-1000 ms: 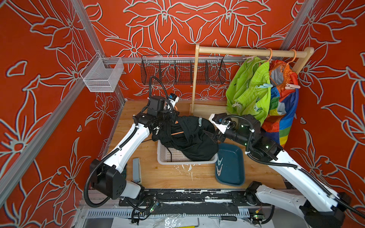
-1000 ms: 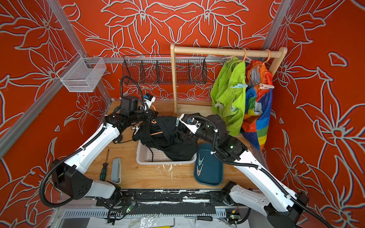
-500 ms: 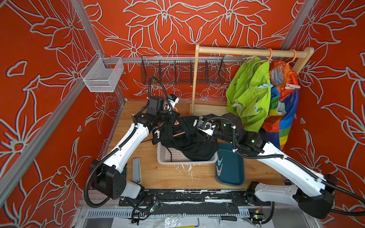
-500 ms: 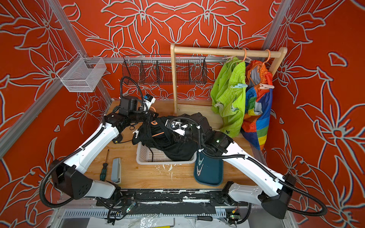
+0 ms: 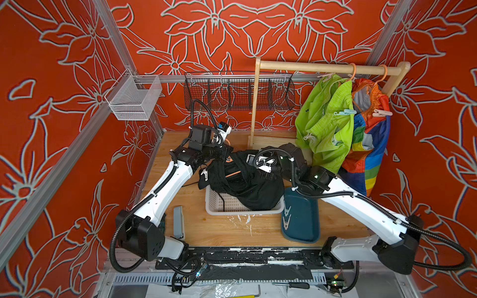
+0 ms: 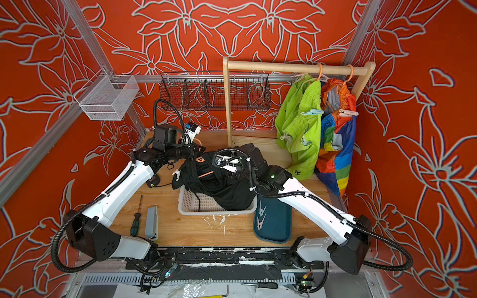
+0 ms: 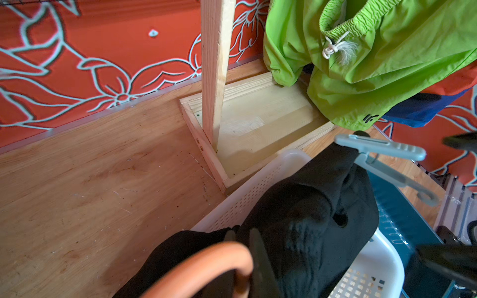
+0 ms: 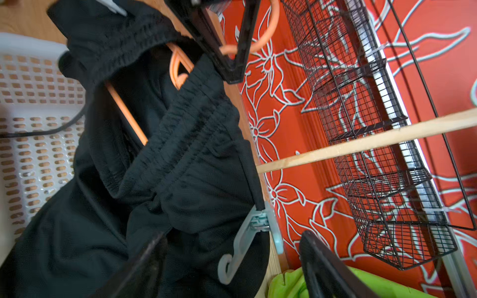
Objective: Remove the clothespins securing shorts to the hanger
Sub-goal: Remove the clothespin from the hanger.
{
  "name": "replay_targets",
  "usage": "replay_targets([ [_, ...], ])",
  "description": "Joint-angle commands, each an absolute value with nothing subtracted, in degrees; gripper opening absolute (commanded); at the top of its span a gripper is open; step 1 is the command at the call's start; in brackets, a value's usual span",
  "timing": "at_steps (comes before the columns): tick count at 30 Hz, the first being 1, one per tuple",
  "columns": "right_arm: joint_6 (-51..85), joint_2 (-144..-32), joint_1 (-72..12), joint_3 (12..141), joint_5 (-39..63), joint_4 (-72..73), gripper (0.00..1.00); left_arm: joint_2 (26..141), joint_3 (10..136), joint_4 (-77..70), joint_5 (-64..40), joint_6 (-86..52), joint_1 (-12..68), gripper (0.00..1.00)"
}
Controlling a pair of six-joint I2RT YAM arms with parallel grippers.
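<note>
The black shorts (image 5: 247,180) hang on an orange hanger (image 8: 178,64) over a white basket (image 5: 222,206). My left gripper (image 7: 242,240) is shut on the hanger's hook (image 7: 206,263). A pale blue clothespin (image 8: 247,237) is clipped on the edge of the black shorts, and it also shows in the left wrist view (image 7: 382,160). My right gripper (image 8: 233,240) is open, with one finger on each side of that clothespin and not touching it. Lime green shorts (image 5: 325,123) and rainbow shorts (image 5: 366,144) hang on the rail, each with a clothespin: mint (image 5: 344,112) and pink (image 5: 382,112).
A teal tray (image 5: 304,222) right of the basket holds two loose clothespins (image 5: 286,216). The wooden rail (image 5: 330,68) and its post (image 5: 254,103) stand at the back. On the wall hang a black wire basket (image 5: 240,93) and a white mesh basket (image 5: 134,100). A grey block (image 5: 178,222) and a screwdriver (image 6: 135,219) lie front left.
My right arm has swung left from beside the green shorts onto the black shorts, bringing its open jaws around the clothespin and narrowing them a little. The left arm has stayed put.
</note>
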State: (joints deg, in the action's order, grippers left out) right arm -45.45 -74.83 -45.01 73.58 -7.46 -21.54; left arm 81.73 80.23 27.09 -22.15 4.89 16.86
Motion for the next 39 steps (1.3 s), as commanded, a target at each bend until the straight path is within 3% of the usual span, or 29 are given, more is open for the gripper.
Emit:
replay_targets([
  [1, -46.67, -75.47, -43.87, 76.3, -6.13, -20.82, 0.81, 79.72, 80.77, 25.31, -23.66, 4.31, 16.52, 0.0],
  [32, -44.66, -79.1, -41.51, 78.57, -2.95, -23.5, 0.44, 79.54, 80.42, 24.52, -24.44, 3.87, 15.64, 0.0],
  [39, -44.89, -79.58, -40.87, 78.47, -3.42, -23.47, 0.44, 79.36, 80.33, 24.43, -24.49, 3.87, 15.56, 0.0],
])
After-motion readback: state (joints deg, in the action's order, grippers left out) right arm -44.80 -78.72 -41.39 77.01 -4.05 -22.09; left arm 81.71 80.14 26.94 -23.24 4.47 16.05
